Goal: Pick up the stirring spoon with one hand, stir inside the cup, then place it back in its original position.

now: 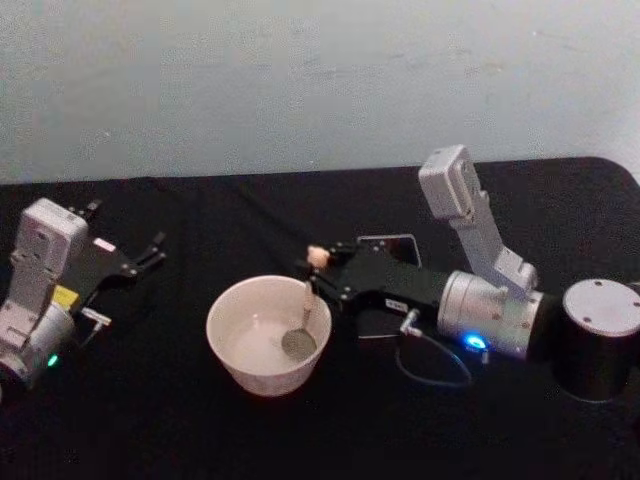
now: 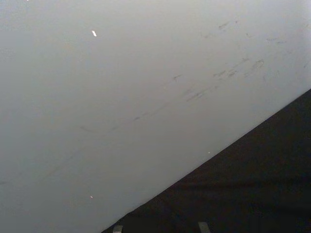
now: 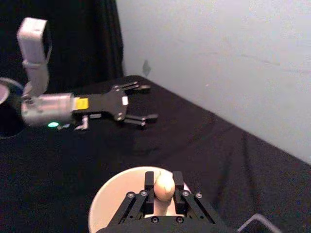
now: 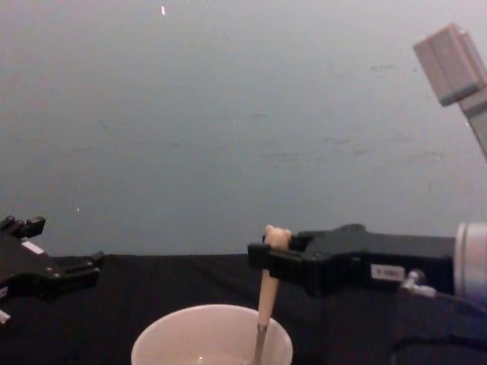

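Note:
The cream-white cup [image 1: 232, 318] stands at the table's middle. The stirring spoon [image 1: 307, 308] stands tilted in it, its silver bowl low inside and its stem against the right rim. My right gripper [image 1: 319, 266] reaches in from the right and is shut on the spoon's cream handle just under the small head. In the right wrist view the handle's top [image 3: 164, 186] sits between the fingers [image 3: 147, 180] above the cup [image 3: 114, 199]. From the chest the spoon [image 4: 266, 293] leans down into the cup [image 4: 175, 338]. The dark square holder [image 1: 400, 240] lies mostly hidden under the right gripper's body. My left gripper [image 1: 125, 230] rests open at the far left.
A black cloth covers the table, with a pale wall close behind. A thin cable loops on the cloth [image 1: 435, 365] under the right wrist. A dark cylinder with a grey top [image 1: 598, 340] stands at the right edge. Open cloth lies between the left gripper and the cup.

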{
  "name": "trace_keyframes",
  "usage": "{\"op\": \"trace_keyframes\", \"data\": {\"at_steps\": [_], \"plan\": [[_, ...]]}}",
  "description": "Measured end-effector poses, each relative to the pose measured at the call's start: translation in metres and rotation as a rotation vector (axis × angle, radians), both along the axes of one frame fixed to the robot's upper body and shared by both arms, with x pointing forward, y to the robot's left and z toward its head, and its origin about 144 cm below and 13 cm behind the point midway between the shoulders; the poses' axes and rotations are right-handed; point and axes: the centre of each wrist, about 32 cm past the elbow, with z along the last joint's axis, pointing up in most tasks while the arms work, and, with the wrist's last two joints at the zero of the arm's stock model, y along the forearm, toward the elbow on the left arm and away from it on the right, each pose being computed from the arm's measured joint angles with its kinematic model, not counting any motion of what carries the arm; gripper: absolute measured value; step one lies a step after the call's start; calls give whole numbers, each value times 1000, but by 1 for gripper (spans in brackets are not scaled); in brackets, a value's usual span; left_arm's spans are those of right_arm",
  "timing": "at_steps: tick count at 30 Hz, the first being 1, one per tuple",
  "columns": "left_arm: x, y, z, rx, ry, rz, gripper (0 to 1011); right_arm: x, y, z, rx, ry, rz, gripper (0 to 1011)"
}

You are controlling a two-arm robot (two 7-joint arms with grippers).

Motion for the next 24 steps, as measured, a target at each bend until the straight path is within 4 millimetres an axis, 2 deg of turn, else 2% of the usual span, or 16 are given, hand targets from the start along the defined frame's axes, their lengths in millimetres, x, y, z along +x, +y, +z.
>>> {"op": "trace_keyframes", "data": {"at_steps": [10,24], "plan": [[0,0,0,0,0,0,1001,-10,4,-1,-10,22,67,223],[0,0,0,0,0,0,1001,-3,37,-2,8,11,113,223]]}}
